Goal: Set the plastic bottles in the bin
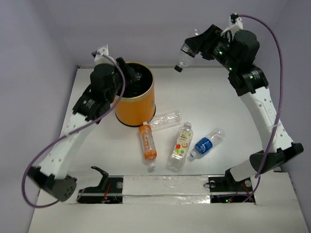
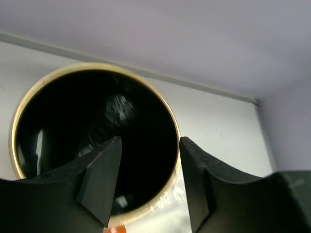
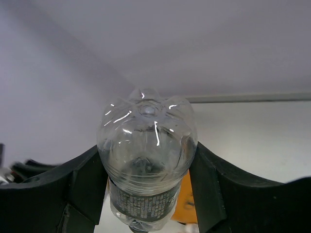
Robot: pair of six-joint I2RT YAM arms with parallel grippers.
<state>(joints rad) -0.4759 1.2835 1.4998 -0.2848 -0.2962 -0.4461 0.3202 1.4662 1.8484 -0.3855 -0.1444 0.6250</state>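
The orange bin [image 1: 136,103] with a black inside stands at the back left; its golden rim [image 2: 14,126] fills the left wrist view. My left gripper [image 1: 127,73] hovers over the bin's mouth, open and empty [image 2: 148,170]. My right gripper [image 1: 194,48] is high at the back right, shut on a clear bottle [image 1: 186,54] with a dark label band, cap pointing down [image 3: 146,160]. On the table lie a clear bottle [image 1: 165,119], an orange bottle [image 1: 147,142], a white fruit-labelled bottle [image 1: 180,145] and a blue-labelled bottle [image 1: 206,143].
Purple walls close in the white table at the back and sides. A taped strip [image 1: 165,187] runs along the near edge between the arm bases. The lying bottles sit just right of and in front of the bin.
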